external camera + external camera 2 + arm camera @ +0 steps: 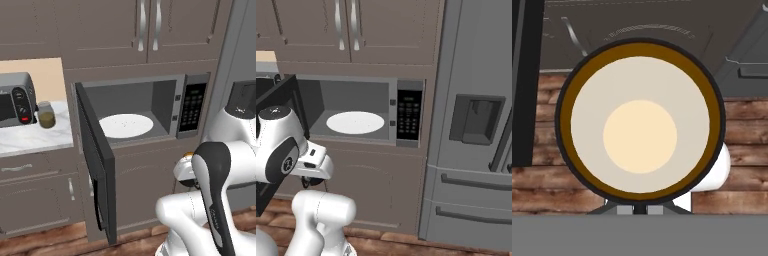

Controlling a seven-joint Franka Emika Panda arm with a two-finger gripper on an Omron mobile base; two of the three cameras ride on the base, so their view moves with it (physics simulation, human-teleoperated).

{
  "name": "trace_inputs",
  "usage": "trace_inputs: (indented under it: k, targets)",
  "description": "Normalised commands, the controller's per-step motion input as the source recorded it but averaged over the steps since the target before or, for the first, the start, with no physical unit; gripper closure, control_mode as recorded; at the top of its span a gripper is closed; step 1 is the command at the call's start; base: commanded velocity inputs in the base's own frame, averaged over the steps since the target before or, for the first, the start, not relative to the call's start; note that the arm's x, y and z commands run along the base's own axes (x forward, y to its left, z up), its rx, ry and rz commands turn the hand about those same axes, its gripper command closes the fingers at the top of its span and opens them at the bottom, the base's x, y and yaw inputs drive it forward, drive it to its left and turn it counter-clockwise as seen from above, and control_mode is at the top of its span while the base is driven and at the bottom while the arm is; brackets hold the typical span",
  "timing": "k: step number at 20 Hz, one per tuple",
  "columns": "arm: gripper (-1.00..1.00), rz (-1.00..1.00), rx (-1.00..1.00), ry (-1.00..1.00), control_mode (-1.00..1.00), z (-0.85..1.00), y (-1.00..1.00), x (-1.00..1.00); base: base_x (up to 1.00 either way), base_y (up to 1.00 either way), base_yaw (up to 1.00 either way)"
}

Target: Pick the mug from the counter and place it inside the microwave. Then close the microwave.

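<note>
My gripper is shut on the mug. In the hand view I look straight into its mouth: black rim, brown wall, tan bottom, with wooden floor behind it. In the left base view the mug peeks out at the gripper, low in front of the cabinet and below the microwave. The microwave stands open with its black door swung out to the left. Its white turntable plate is bare. The marble counter lies left of the door.
A silver toaster oven and an olive glass jar stand on the counter. A grey fridge rises right of the microwave. Upper cabinets hang above. The open door juts toward me.
</note>
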Motion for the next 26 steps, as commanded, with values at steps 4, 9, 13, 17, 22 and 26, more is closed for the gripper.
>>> trace_inputs:
  k: [4, 9, 13, 17, 22, 26]
  targets:
    - [1.0, 0.08, 0.0, 0.0, -1.0, 0.0, 0.0, 0.16, 0.0, 0.0, 0.0]
    - [1.0, 0.19, 0.0, 0.0, -1.0, 0.0, 0.0, 0.45, 0.0, 0.0, 0.0]
    - [1.0, 0.16, 0.03, -0.02, -1.0, 0.0, 0.0, 0.43, 0.0, 0.0, 0.0]
    - [1.0, 0.05, 0.01, -0.08, -1.0, 0.0, 0.0, 0.31, 0.0, 0.0, 0.0]
    - [1.0, 0.0, 0.0, -0.1, -1.0, 0.0, 0.01, 0.53, 0.0, 0.0, 0.0]
    - [1.0, -0.07, 0.0, -0.04, -1.0, 0.01, 0.14, 0.68, 0.0, 0.0, 0.0]
